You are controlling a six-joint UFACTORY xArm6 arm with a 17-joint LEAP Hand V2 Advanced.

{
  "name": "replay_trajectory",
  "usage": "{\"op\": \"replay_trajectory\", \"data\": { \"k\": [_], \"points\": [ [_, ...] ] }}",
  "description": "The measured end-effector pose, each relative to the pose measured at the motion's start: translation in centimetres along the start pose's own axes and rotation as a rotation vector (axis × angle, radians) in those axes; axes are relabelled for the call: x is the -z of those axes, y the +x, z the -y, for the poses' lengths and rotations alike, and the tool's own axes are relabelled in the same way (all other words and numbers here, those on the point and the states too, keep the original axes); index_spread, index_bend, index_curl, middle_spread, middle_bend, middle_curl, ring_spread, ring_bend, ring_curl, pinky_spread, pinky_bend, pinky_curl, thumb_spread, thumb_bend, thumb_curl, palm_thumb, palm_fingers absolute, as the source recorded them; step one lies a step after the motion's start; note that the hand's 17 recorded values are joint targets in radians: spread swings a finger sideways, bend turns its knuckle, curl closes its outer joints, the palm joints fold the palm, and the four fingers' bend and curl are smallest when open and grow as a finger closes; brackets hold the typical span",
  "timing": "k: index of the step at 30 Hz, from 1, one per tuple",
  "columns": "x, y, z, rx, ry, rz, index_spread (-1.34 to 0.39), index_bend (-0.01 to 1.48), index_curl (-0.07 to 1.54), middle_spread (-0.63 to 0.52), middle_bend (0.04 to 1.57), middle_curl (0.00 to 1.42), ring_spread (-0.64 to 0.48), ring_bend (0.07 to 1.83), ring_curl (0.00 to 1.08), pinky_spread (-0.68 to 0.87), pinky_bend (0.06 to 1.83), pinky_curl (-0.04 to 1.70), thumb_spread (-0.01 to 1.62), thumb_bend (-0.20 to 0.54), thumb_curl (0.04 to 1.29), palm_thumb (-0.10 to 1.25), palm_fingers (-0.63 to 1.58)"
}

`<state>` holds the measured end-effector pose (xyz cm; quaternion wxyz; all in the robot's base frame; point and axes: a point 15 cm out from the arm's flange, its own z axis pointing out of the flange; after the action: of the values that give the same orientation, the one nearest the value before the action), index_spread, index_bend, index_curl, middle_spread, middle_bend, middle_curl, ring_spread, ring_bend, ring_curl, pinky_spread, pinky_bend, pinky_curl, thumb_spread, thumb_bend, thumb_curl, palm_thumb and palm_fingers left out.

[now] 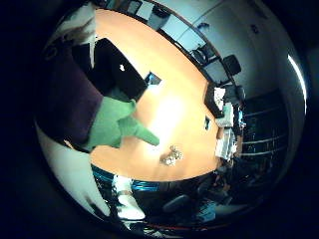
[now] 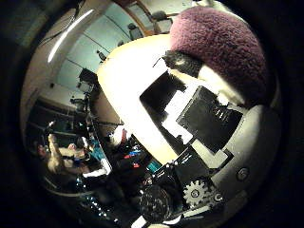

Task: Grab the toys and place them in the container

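Plush toy point(image 2: 221, 45) fills much of both palm views, so it sits close against the palm; body is dark purple and fuzzy, with a green pointed part point(image 1: 122, 124) sticking out past it over the table. Hand point(image 2: 209, 128) shows as white and black parts with a small gear at its base, fingers bent in alongside the purple fur and pressed to it: the hand looks closed round the toy, though the fingertips themselves are hidden behind the plush. Toy appears lifted clear of the long orange-brown table point(image 1: 179, 94), which lies well below and runs away toward the far end of the room. On the table: a black open box point(image 1: 119, 67) near the toy's edge of the view, a small crumpled shiny item point(image 1: 170, 156) by the table's near rim, and a cluster of pale boxes point(image 1: 225, 124) at the far side. Container identifiable as that black box. Office chairs point(image 1: 232, 63) stand round the table
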<state>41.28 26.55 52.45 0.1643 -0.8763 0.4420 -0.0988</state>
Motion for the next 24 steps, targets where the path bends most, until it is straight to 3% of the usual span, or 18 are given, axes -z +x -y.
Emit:
{"op": "replay_trajectory", "data": {
  "k": [5,8,10,11,12,15,17,19,24],
  "points": [
    [-2.7,-2.6,2.2,0.043,0.016,0.020,-0.18,1.19,0.67,-0.12,1.36,0.68,-0.19,1.41,0.64,-0.21,1.17,0.92,1.22,-0.017,0.47,0.99,1.15],
    [-3.8,-2.8,2.1,0.041,-0.005,0.030,-0.20,1.05,0.64,-0.12,1.30,0.63,-0.19,1.33,0.60,-0.26,1.09,0.86,1.24,-0.037,0.42,0.84,1.11],
    [-3.8,-2.6,1.9,0.045,-0.011,0.029,-0.25,0.78,0.59,-0.14,1.18,0.59,-0.21,1.26,0.56,-0.34,1.04,0.81,1.24,-0.036,0.38,0.73,0.92],
    [-3.7,-2.5,1.9,0.046,-0.011,0.026,-0.27,0.74,0.58,-0.15,1.13,0.58,-0.22,1.25,0.56,-0.36,1.04,0.80,1.23,-0.037,0.37,0.71,0.83],
    [-3.5,-2.2,1.9,0.047,-0.008,0.020,-0.32,0.64,0.55,-0.18,1.04,0.55,-0.23,1.20,0.55,-0.34,1.02,0.80,1.22,-0.037,0.34,0.65,0.55],
    [-3.2,-1.1,1.7,0.056,-0.005,0.012,-0.42,0.59,0.49,-0.16,0.88,0.49,-0.17,1.00,0.46,-0.08,0.87,0.75,1.20,-0.033,0.30,0.55,0.18],
    [-2.8,0.2,1.1,0.059,-0.017,0.009,-0.45,0.55,0.45,-0.12,0.76,0.44,-0.08,0.88,0.41,0.12,0.84,0.71,1.18,-0.034,0.29,0.50,0.06],
    [-2.5,1.2,0.2,0.071,-0.041,0.006,-0.47,0.47,0.41,-0.07,0.62,0.38,0.04,0.78,0.35,0.31,0.79,0.64,1.15,-0.035,0.27,0.44,0.00],
    [-0.8,3.8,-1.6,0.084,-0.060,-0.010,-0.49,0.36,0.36,0.02,0.44,0.32,0.18,0.63,0.27,0.48,0.69,0.53,1.11,-0.028,0.25,0.36,0.03]
  ]
}}
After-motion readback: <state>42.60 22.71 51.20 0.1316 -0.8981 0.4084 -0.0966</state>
